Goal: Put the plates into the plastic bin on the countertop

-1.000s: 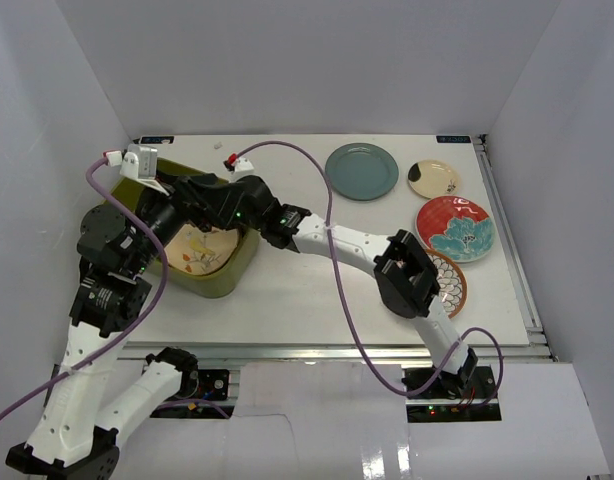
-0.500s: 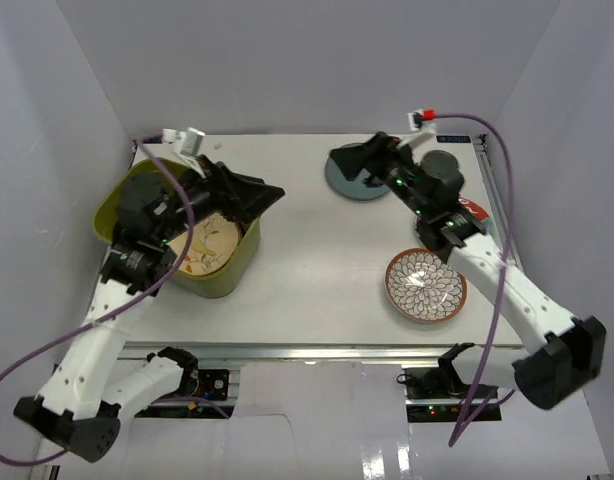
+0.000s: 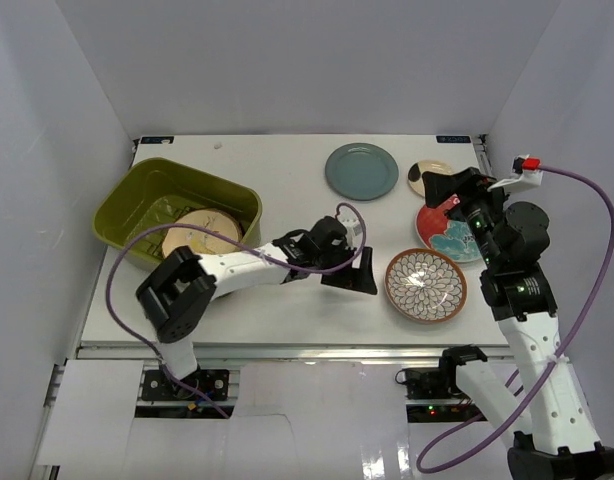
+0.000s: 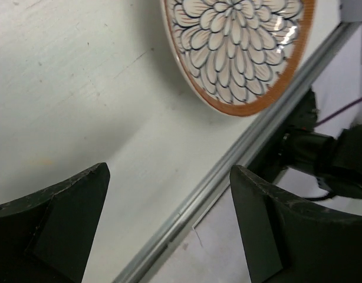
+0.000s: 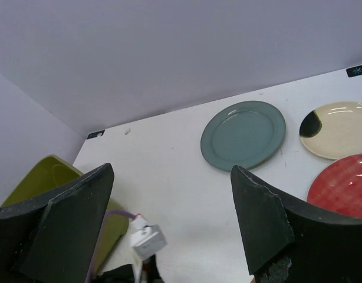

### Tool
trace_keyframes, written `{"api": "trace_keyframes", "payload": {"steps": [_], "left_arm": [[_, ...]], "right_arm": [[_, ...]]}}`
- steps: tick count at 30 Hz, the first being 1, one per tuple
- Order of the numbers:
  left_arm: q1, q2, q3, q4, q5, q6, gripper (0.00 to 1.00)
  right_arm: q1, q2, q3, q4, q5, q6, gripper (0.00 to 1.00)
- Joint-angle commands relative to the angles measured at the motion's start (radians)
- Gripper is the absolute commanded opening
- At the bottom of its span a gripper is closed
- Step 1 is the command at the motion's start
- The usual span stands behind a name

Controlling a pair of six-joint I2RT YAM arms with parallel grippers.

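Olive bin (image 3: 201, 180), brown-rimmed petal plate (image 3: 426, 285)

The bin (image 3: 147, 200) lies left on the countertop (image 3: 287, 180), a plate (image 3: 200, 232) in it; four plates (image 3: 426, 286) lie right

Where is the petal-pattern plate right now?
Top view: the petal-pattern plate lies front right on the countertop, beside the left gripper, nearer than the red plate.

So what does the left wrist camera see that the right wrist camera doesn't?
Only the left wrist view: the petal plate and the table's metal edge. Only the right wrist view: the blue plate, cream plate, red plate and bin. Both: the white countertop, and an open, empty gripper, the left gripper in one, the right gripper in the other.
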State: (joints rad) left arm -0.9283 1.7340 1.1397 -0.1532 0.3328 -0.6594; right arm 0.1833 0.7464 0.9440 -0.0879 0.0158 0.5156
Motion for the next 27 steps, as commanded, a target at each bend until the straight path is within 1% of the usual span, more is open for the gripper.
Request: {"api": "trace_keyframes", "payload": {"steps": [1,4,8,12,16,17,19,20,22,23,26,27], "left_arm": [[-0.03,0.123,0.112,0.017,-0.075,0.03,0.94],[-0.032,0.231,0.153,0.05,-0.054,0.024,0.93],[-0.032,0.323,0.221,0.089,0.009,0.006,0.91],[-0.032,0.398,0.281,0.101,0.018,-0.008,0.88],[-0.032,0.478,0.347,0.052,-0.027,-0.005,0.75],[-0.032,0.489,0.356,0.046,-0.037,0.0,0.65],[-0.033,0.515,0.377,0.043,-0.057,0.001,0.55],[-0.033,0.522,0.385,0.04,-0.06,0.004,0.38],[-0.033,0.533,0.397,0.034,-0.066,0.006,0.17],[-0.032,0.53,0.396,0.026,-0.067,0.009,0.0],[-0.032,0.471,0.348,0.015,-0.077,0.03,0.0],[-0.033,0.417,0.307,0.009,-0.08,0.04,0.0]], "right_arm": [[-0.005,-0.025,-0.01,-0.027,-0.039,-0.046,0.86],[-0.005,-0.036,-0.027,-0.027,-0.08,-0.046,0.86],[-0.007,-0.035,-0.057,-0.024,-0.114,-0.046,0.86],[-0.008,-0.033,-0.083,-0.023,-0.131,-0.046,0.86],[-0.008,-0.039,-0.099,-0.021,-0.129,-0.048,0.85],[-0.008,-0.041,-0.1,-0.021,-0.134,-0.046,0.85],[-0.008,-0.039,-0.109,-0.012,-0.151,-0.039,0.85],[-0.008,-0.039,-0.111,-0.012,-0.155,-0.034,0.85],[-0.01,-0.038,-0.114,-0.01,-0.162,-0.032,0.84],[-0.01,-0.038,-0.113,-0.01,-0.166,-0.029,0.84],[-0.01,-0.042,-0.108,-0.012,-0.174,-0.025,0.84],[-0.011,-0.045,-0.108,-0.012,-0.175,-0.023,0.84]]}}
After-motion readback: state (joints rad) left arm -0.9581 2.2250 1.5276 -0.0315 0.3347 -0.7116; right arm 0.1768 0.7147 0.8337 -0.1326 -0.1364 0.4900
